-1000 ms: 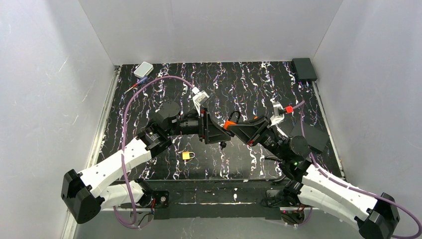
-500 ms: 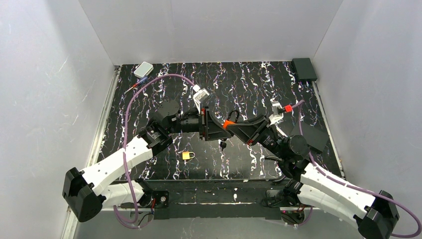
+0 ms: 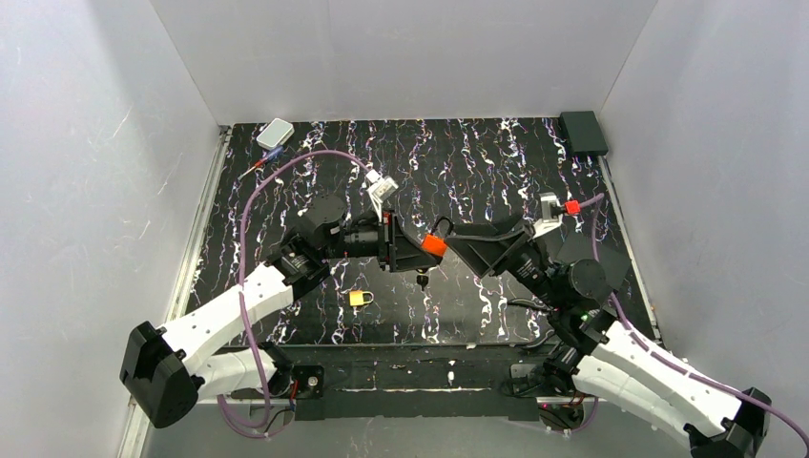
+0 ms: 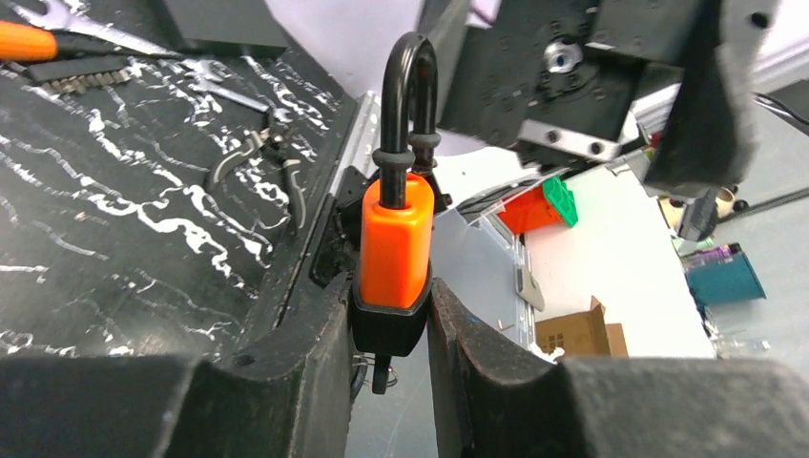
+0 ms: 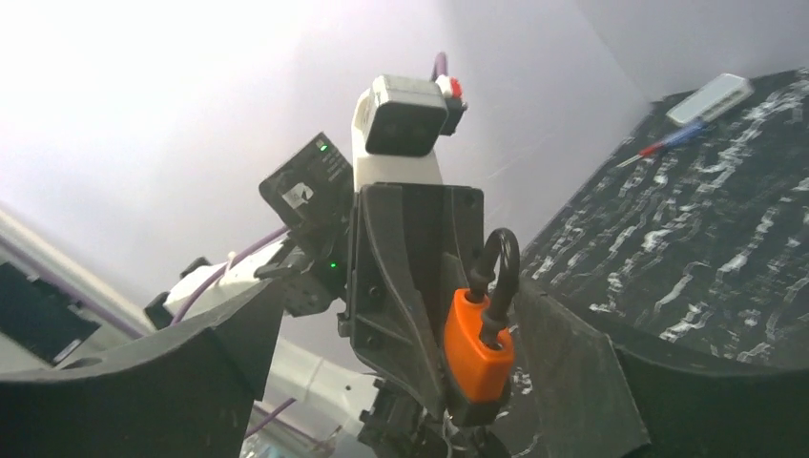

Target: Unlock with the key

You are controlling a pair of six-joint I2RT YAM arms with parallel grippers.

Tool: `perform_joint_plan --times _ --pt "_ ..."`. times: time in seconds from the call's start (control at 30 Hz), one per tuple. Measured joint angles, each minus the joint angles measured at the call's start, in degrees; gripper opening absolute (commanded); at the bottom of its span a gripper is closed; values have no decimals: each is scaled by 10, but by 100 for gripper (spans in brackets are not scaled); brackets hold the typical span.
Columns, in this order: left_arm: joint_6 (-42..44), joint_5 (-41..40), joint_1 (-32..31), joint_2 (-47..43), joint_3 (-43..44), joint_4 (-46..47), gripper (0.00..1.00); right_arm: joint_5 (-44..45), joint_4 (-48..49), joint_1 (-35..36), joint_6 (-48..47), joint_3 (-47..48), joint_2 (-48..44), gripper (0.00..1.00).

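My left gripper is shut on the black base of the small orange padlock, held above the mat. In the left wrist view the padlock stands upright between my fingers, its black shackle pointing up. The key, a short dark stub with a thin wire ring, sticks out of the lock's underside; from above it hangs just under the lock. My right gripper stands open just right of the padlock and touches nothing. Its wrist view shows the padlock between its spread fingers.
A small yellow padlock lies on the mat below the left gripper. A white box and a screwdriver sit at the back left, a black box at the back right. Pliers and a wrench lie on the mat.
My right gripper has opened and drawn back to the right, away from the padlock. The left gripper keeps the padlock and has barely moved.
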Motion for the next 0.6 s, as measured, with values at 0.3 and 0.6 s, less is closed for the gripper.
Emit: perform_joint_plan --times 0.3,0.6 --pt "78 16 53 -1 -11 -74 0 103 -191 0 -40 56 -30 98" --pt "231 18 53 7 97 -264 0 123 -280 0 -112 119 5 86"
